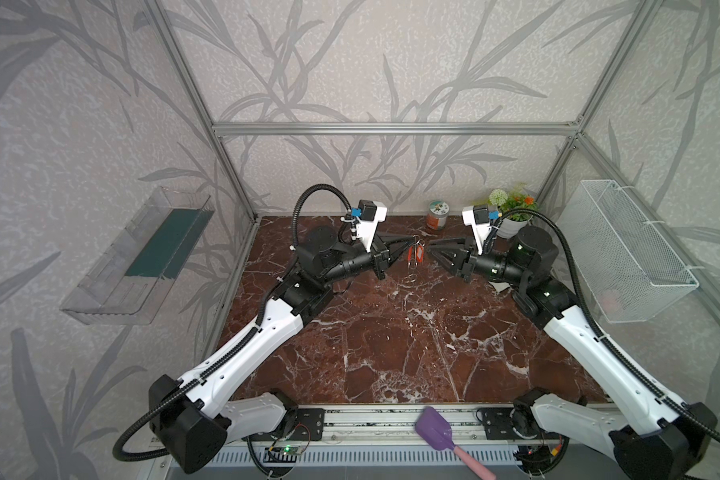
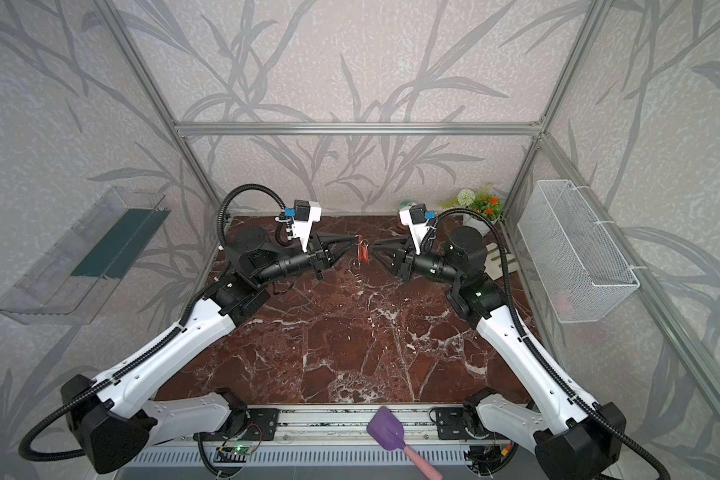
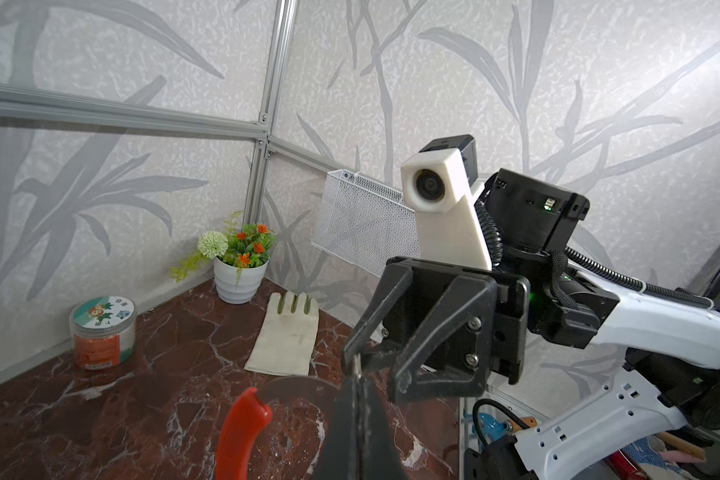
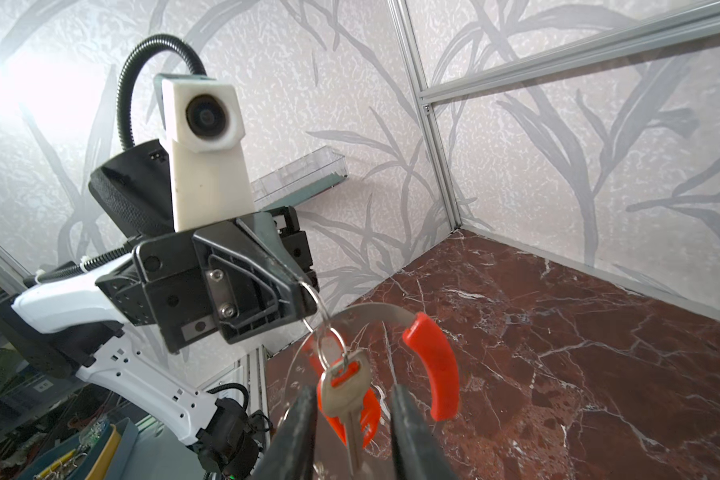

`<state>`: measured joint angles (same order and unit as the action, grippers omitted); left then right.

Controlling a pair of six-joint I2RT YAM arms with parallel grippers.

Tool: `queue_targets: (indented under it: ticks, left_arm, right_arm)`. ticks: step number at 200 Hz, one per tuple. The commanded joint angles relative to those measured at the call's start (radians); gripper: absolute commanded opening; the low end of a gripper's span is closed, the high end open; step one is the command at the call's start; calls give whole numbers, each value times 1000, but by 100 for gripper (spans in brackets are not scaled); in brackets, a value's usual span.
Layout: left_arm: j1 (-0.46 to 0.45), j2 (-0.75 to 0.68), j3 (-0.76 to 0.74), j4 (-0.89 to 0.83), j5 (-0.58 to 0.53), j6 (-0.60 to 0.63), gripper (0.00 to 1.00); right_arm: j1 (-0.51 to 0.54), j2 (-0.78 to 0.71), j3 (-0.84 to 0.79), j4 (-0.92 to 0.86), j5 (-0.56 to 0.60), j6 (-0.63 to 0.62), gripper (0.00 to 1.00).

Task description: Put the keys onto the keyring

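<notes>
Keys (image 4: pixel 368 411) hang between our right gripper's (image 4: pixel 353 392) parted fingers, beside the keyring (image 4: pixel 375 308), both dangling from a wire ring (image 4: pixel 320 306) pinched by our left gripper (image 4: pixel 303 285). Threading looks unfinished, we judge; next, close the right gripper on the key.

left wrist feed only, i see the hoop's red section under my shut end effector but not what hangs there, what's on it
Observer: A silver metal key and, behind it, a red-orange plastic key tag hang together.
Operator: where's the right end effector relative to them
Observer: The right end effector is open, one finger each side of the key.
Operator: is the bundle on the table
Observer: No, in both top views it hangs above the brown marble-pattern table.
</notes>
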<state>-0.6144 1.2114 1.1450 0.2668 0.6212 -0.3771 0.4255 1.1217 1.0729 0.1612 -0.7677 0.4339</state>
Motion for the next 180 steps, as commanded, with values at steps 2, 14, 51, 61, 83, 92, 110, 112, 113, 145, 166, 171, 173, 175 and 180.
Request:
queue_targets:
  ticks: [2,14,51,61,83,92,110,112,113,145,166,171,173,175,180]
  left_arm:
    - [-2,-8,-7,130,-21,-40,0]
    - [-1,-4,-5,137,-17,-43,0]
    - [-2,2,-8,161,-6,-57,0]
    - [-3,1,-10,158,-4,-56,0]
    - [-4,-3,-9,141,-6,-44,0]
    - [-3,-4,-10,139,-7,-43,0]
    - [-3,-3,-9,138,0,-45,0]
    - [-3,-3,-7,137,0,-45,0]
    - [-3,-3,-7,137,0,-45,0]
    - [-3,-3,-7,135,9,-44,0]
    - [-4,-3,-8,135,11,-48,0]
    - [-5,-2,-6,135,13,-48,0]
    - [-5,-2,-5,135,14,-48,0]
    - [-4,-2,-5,135,15,-49,0]
    - [-5,-1,-4,135,15,-48,0]
  right_arm:
    - [4,21,20,131,-17,116,32]
    - [3,21,26,135,-19,121,32]
    - [3,27,25,163,-26,156,29]
    - [4,33,26,181,-34,174,29]
    - [4,33,22,218,-39,195,29]
    - [3,29,15,238,-38,197,29]
    - [1,29,6,267,-38,234,29]
    - [1,30,6,269,-38,237,29]
    - [1,31,7,270,-38,239,29]
    - [0,56,22,301,-64,283,24]
    - [1,64,28,292,-68,281,23]
    - [0,64,27,291,-68,280,23]
    - [1,64,27,291,-68,278,23]
    - [0,64,27,290,-68,278,22]
    - [0,64,28,289,-68,276,22]
